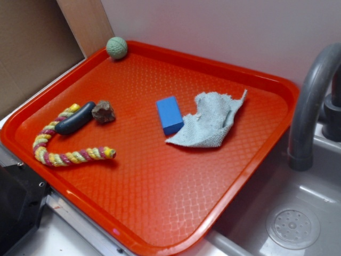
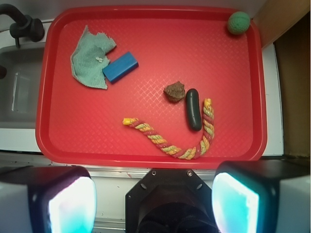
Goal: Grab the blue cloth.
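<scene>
The blue cloth (image 1: 211, 121) (image 2: 90, 57), a pale grey-blue rag with frayed edges, lies crumpled on the red tray (image 1: 160, 181) (image 2: 97, 136), touching a solid blue block (image 1: 169, 114) (image 2: 120, 67). In the wrist view my gripper (image 2: 153, 204) hangs high above the tray's near edge, open, with nothing between its wide-apart fingers (image 2: 68, 201). The cloth lies far from it, at the tray's upper left in that view. The gripper does not show in the exterior view.
On the tray also lie a multicoloured rope toy (image 1: 69, 149) (image 2: 170, 141), a dark oblong toy (image 1: 74, 118) (image 2: 193, 109), a brown lump (image 1: 103, 111) (image 2: 174, 91) and a green ball (image 1: 116, 47) (image 2: 239, 22). A sink with a grey faucet (image 1: 311, 101) adjoins the cloth's side.
</scene>
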`<state>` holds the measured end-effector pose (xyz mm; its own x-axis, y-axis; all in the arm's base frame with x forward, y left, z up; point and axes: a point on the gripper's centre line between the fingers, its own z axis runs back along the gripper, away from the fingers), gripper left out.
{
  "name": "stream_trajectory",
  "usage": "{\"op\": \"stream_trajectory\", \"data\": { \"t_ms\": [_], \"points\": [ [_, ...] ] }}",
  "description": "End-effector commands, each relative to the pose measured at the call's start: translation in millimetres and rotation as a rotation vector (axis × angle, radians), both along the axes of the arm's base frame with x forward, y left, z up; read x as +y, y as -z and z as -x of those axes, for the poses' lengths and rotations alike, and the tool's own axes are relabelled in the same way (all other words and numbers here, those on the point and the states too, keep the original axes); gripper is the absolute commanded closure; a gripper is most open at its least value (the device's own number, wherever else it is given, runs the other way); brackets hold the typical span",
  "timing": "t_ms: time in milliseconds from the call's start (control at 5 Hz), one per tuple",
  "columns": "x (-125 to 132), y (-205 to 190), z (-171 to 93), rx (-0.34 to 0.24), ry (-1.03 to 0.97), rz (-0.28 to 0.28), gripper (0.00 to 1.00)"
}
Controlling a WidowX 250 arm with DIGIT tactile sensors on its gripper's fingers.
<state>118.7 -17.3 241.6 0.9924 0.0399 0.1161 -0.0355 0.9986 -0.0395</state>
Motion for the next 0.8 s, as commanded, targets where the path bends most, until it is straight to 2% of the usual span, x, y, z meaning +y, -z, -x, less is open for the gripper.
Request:
{"op": "stream_trajectory", "data": {
  "t_ms": [0,200,600],
  "points": [
    [-87.6,49.4,-89.9,-0.187,0.492,-0.030,0.00],
    [-93.7,73.3,-118.8,-0.212,0.562,0.064,0.00],
    [-93.7,73.3,-118.8,-0.212,0.562,0.064,0.00]
  ]
}}
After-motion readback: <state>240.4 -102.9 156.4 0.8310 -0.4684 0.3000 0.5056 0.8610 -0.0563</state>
